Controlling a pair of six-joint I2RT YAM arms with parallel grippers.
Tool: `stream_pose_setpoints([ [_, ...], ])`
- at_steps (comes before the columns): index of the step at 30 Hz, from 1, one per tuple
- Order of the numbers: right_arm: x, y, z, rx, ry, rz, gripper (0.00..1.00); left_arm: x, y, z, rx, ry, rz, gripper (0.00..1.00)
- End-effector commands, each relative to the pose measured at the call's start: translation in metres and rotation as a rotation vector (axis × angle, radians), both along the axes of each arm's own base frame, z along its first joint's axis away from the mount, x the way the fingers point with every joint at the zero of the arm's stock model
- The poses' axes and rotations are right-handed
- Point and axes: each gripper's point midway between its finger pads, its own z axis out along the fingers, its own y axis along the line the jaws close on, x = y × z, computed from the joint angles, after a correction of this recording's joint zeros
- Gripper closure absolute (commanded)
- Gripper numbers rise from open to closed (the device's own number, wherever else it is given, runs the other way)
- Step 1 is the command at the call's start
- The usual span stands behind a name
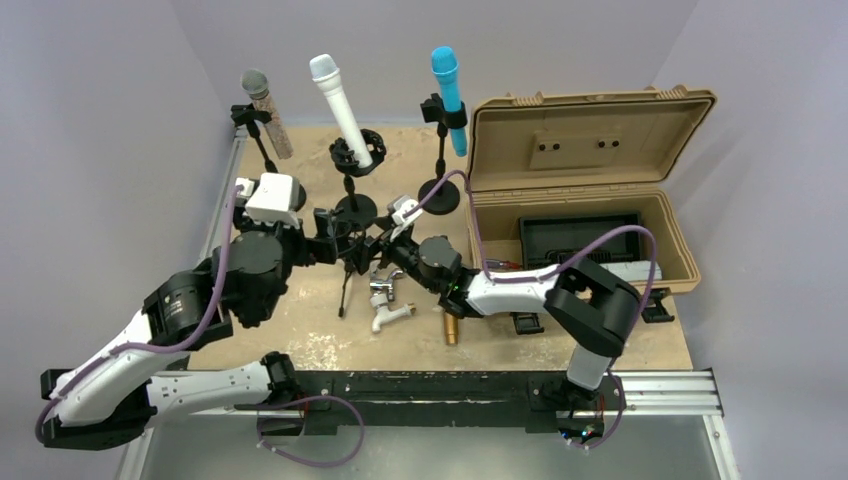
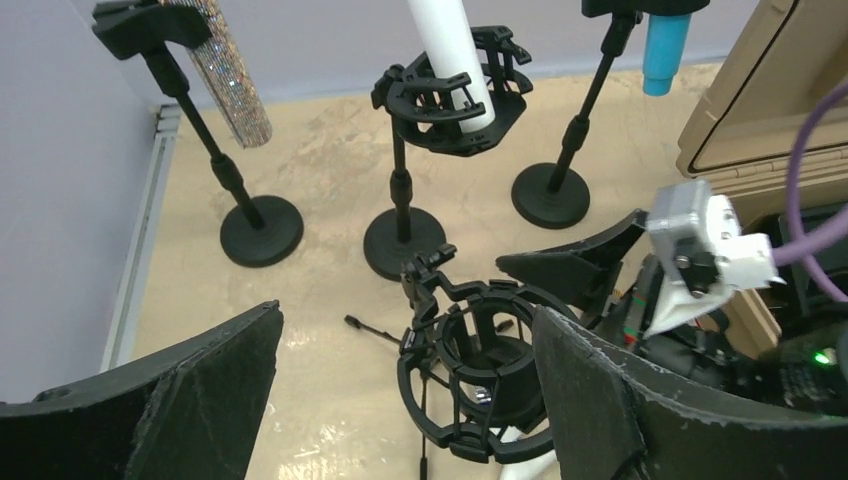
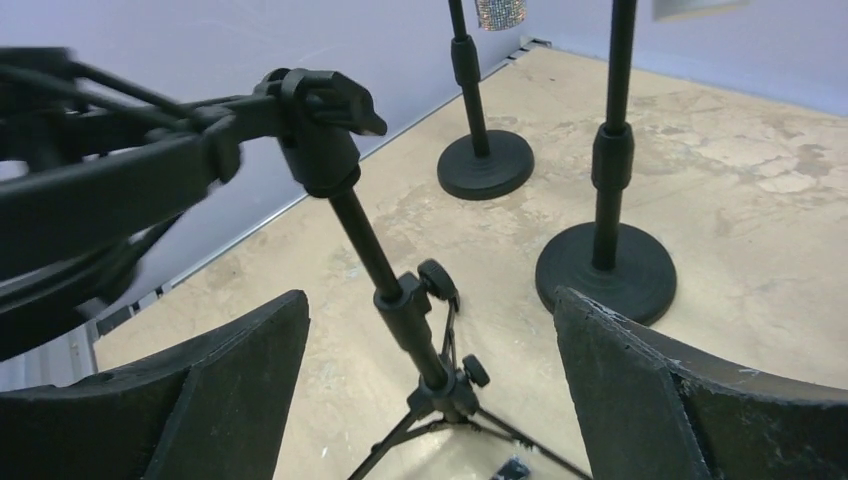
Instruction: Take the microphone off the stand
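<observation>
Lilac walls (image 1: 100, 150) close in the tan table (image 1: 300, 335) on the left and at the back, and an open case (image 1: 590, 125) fills its right side. Taps and a brass piece lie in front of the back row. There, three stands hold a glitter microphone (image 1: 265, 105), a white microphone (image 1: 340, 108) and a blue microphone (image 1: 448, 85), all well apart from both arms.

The left arm (image 1: 190, 300) reaches forward and bends rightward. The left gripper (image 2: 405, 320) is spread wide. Between its fingers, nearer the right one, sits the shock mount (image 2: 465, 380) of a tripod stand (image 1: 346, 290). Contact cannot be told, but that mount holds no microphone.

The right arm (image 1: 590, 300) stretches leftward, low over the table. The right gripper (image 3: 428, 295) is equally wide and points at the tripod stand's pole without touching it.
</observation>
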Motion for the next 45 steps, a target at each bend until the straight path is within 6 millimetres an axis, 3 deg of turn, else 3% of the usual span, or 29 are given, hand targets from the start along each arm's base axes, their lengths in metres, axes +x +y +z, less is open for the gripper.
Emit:
stream_pose_setpoints([
  [1,-0.008,-0.024,0.03,0.035,-0.011,-0.035,0.09,-0.017,0.01,-0.009,-0.147,0.164,0.075,0.07],
  [6,-0.009,-0.031,0.026,0.012,0.011,-0.048,0.08,-0.039,0.038,-0.026,-0.28,0.338,0.247,0.03],
  [8,-0.008,-0.032,0.026,0.006,0.01,-0.057,0.08,-0.046,0.04,-0.037,-0.392,0.408,0.306,0.03],
  [14,-0.009,-0.039,0.031,0.014,0.004,-0.065,0.08,-0.047,0.01,-0.065,-0.627,0.534,0.301,0.02],
  [17,-0.008,-0.043,0.034,0.017,-0.003,-0.079,0.08,-0.046,0.01,-0.069,-0.772,0.524,0.34,0.0],
  [22,-0.011,-0.045,0.041,0.033,-0.009,-0.071,0.08,-0.03,-0.019,-0.067,-0.994,0.461,0.235,0.02],
  [32,-0.007,-0.048,0.04,0.029,-0.005,-0.094,0.09,-0.024,-0.021,-0.078,-1.074,0.437,0.251,0.36],
  [36,-0.008,-0.048,0.04,0.032,-0.004,-0.092,0.1,-0.019,-0.025,-0.09,-1.108,0.424,0.256,0.58],
  [40,-0.007,-0.047,0.038,0.027,-0.002,-0.095,0.1,-0.011,-0.021,-0.082,-0.993,0.35,0.231,0.73],
  [42,-0.006,-0.047,0.037,0.023,-0.002,-0.095,0.1,-0.01,-0.011,-0.087,-0.934,0.345,0.281,0.87],
  [45,-0.006,-0.049,0.039,0.023,-0.006,-0.104,0.1,-0.012,0.001,-0.092,-0.824,0.327,0.296,0.92],
])
